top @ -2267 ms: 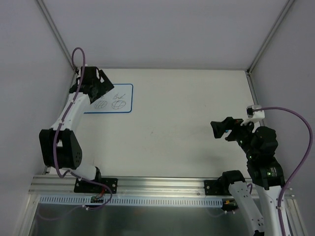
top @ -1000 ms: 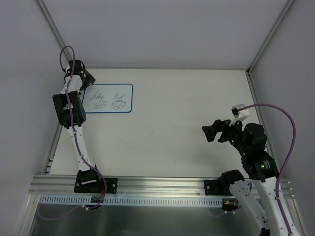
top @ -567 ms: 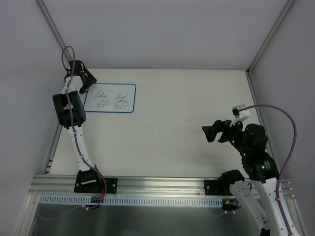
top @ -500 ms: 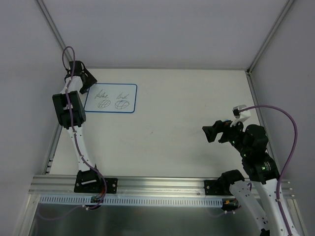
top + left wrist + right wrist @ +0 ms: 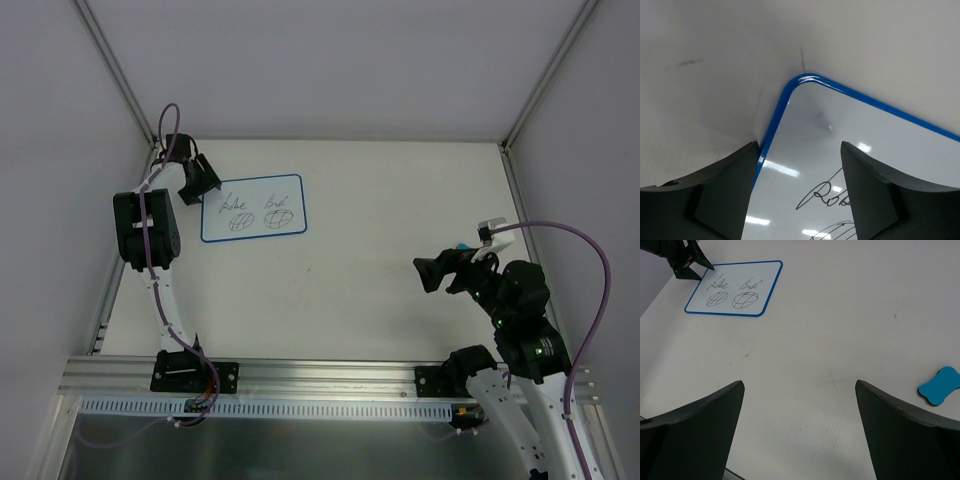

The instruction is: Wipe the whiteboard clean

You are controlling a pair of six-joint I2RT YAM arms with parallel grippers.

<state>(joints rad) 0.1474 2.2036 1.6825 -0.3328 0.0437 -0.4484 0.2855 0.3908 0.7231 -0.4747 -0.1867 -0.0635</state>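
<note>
The left fingers point(image 5: 200, 182) sit low at the left end of the board point(image 5: 253, 209). They are parted, one at the blue rim by the corner and the other over the white face, with nothing pinched between them. Whether they press down I cannot tell. The board lies flat at the far left of the tabletop point(image 5: 350, 290), slightly skewed, its marks point(image 5: 732, 292) unwiped.

At the right, the right fingers point(image 5: 432, 272) hover spread wide and empty. The eraser point(image 5: 939, 386) lies near them, well apart from the board.

The step looks like sliding the board towards the middle of the table. The left fingers should hold the rim and stay off the writing. The right ones should later straddle the eraser's narrow waist, clench firmly, then wipe flat and evenly towards the pinned end so the board cannot slide.
</note>
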